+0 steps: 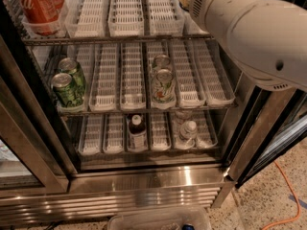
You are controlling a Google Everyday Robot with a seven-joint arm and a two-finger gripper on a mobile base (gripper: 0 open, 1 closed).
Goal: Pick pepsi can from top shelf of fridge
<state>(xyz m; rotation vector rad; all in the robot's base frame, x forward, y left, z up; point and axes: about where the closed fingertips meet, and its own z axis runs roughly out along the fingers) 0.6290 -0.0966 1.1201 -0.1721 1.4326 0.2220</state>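
Observation:
No pepsi can shows in the camera view. The fridge (144, 188) stands open in front of me with three wire shelves in sight. The uppermost shelf in sight (120, 38) carries white slotted lane trays and red cola cans (36, 6) at its left. My white arm (249, 30) crosses the upper right and reaches toward the top edge above this shelf. My gripper is out of view past the top edge.
Green cans (67, 85) stand at the left of the middle shelf, pale cans (163, 83) in its centre. The bottom shelf holds a dark bottle (137, 131) and clear bottles (188, 128). A clear bin (158, 219) lies on the floor; an orange cable (288, 195) runs at the right.

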